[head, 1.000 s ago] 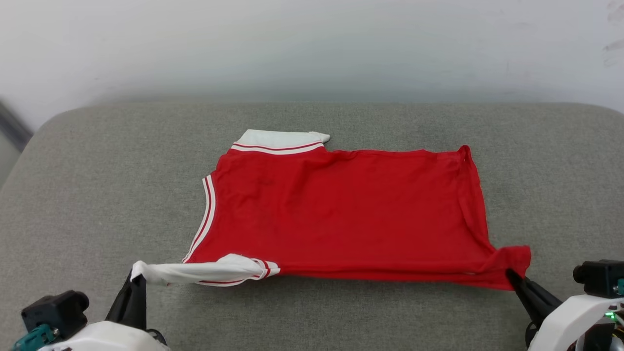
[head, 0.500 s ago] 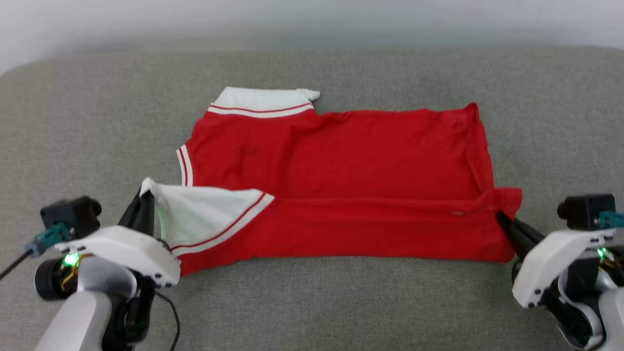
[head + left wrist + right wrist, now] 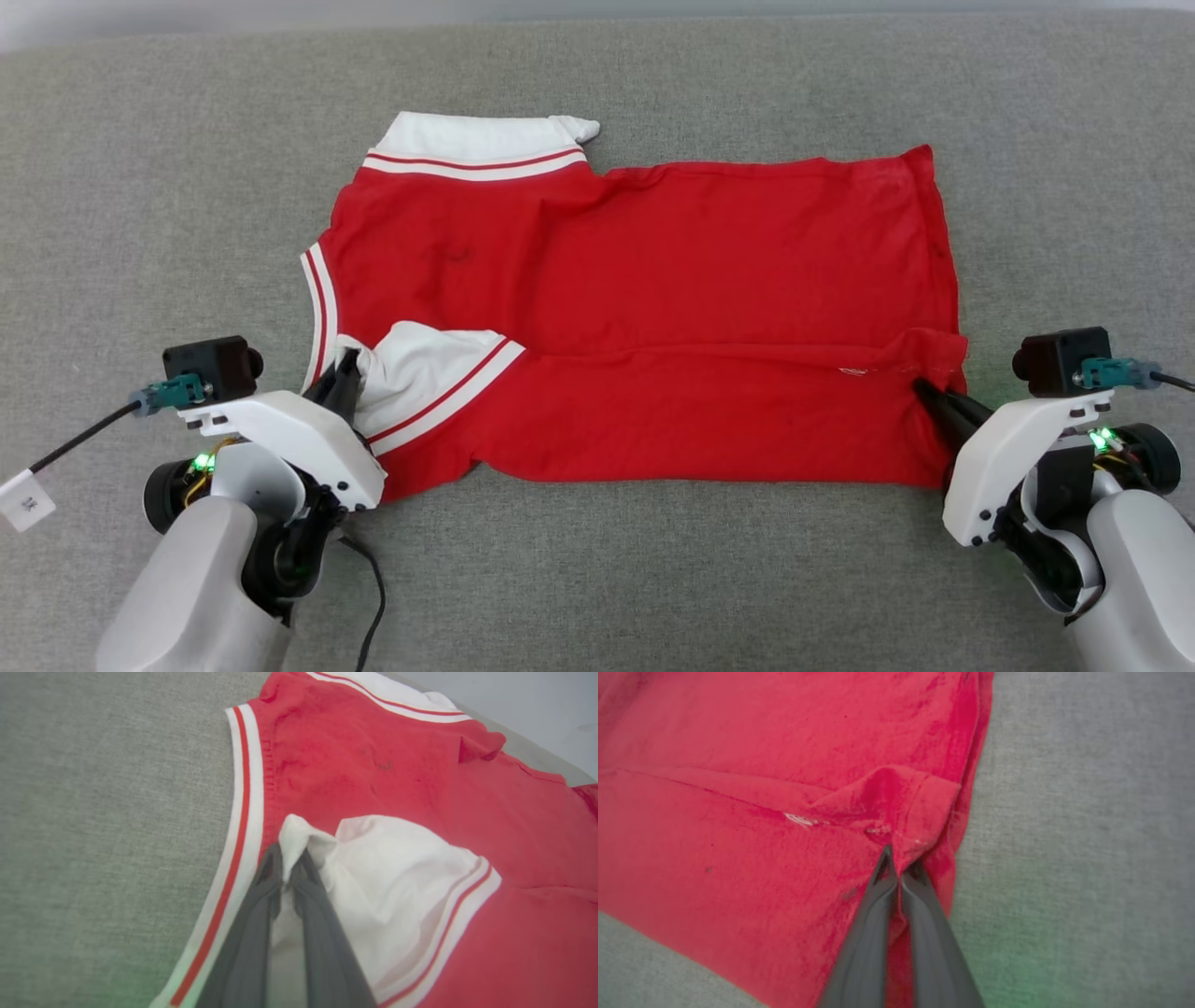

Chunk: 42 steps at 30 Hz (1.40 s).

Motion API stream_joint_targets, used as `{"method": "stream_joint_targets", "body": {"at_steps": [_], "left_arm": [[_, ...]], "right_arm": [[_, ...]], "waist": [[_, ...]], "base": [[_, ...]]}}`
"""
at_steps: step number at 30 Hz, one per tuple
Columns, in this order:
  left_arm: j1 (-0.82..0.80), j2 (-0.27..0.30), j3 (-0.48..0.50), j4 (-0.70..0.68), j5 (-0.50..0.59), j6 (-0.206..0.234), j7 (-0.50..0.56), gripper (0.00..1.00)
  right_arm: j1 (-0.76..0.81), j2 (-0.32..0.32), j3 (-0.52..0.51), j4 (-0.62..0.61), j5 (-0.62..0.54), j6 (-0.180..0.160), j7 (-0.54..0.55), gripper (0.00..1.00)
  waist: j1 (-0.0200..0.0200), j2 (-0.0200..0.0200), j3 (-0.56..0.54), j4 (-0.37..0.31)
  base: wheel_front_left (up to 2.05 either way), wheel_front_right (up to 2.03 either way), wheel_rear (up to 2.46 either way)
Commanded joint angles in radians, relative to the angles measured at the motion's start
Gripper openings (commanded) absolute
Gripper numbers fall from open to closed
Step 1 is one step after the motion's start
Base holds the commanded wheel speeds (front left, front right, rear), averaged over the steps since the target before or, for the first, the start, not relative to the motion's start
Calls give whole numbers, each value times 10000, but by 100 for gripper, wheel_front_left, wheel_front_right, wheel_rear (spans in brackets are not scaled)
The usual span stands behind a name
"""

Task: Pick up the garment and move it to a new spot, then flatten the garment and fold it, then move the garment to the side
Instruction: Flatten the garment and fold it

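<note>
You have the red jersey [image 3: 672, 280] lying on the grey cushion [image 3: 140, 187], its near edge doubled over onto the red body. Your left gripper [image 3: 347, 366] is pinched tight on the tip of the white shoulder panel [image 3: 397, 868]. Your right gripper [image 3: 926, 387] is clamped on the red hem corner [image 3: 920, 802] at the other end.

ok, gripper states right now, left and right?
left gripper: shut on the jersey, pinching its white shoulder piece.
right gripper: shut on the jersey, pinching a red hem corner.
</note>
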Motion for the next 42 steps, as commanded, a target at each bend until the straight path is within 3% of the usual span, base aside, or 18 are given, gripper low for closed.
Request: {"method": "stream_joint_targets", "body": {"at_steps": [1,5,10,17,23,30,34,41,42], "left_arm": [[-235,3,44,217,-109,-138,9,100],[-395,-62,151,903,-267,-416,-225,100],[-466,214,314,1238,-356,-596,-335,100],[143,1193,326,367,-460,-450,754,100],[981,2240,15,-1044,-864,-221,3129,100],[2085,2985,-91,-2350,-1662,650,5498,100],[2357,3015,11,-2597,-1929,1052,5867,100],[2228,2529,42,-2187,-2200,1120,5755,100],[2227,2470,-7,-2087,-2221,1084,5778,70]], "right_arm": [[7,-3,140,222,66,-11,-18,100],[82,-63,364,253,295,-14,-723,100],[423,25,124,-251,293,-9,-2360,100],[1147,290,-584,-1241,-357,-9,-3744,100],[1881,697,-1220,-2490,-1057,-9,-3823,100],[2614,1238,-1660,-3841,-1435,-9,-3350,100],[2612,1471,-1692,-4123,-1441,-9,-3200,100],[2371,1495,-1720,-4153,-1314,-9,-3095,100],[2355,1458,-1742,-4145,-1274,-9,-3092,100]], "waist": [[-2,0,-39,-6],[-2,0,-282,-40],[-2,0,-866,-139],[-2,0,-1660,-423],[-2,0,-2039,-617],[-2,0,-1775,-858],[-2,0,-1373,-995],[-2,0,-778,-1203],[-2,0,-728,-1217]], "base": [[0,0,0],[0,0,0],[0,0,0],[0,0,0],[0,0,0],[0,0,0],[0,0,0],[0,0,0],[0,0,0]]}}
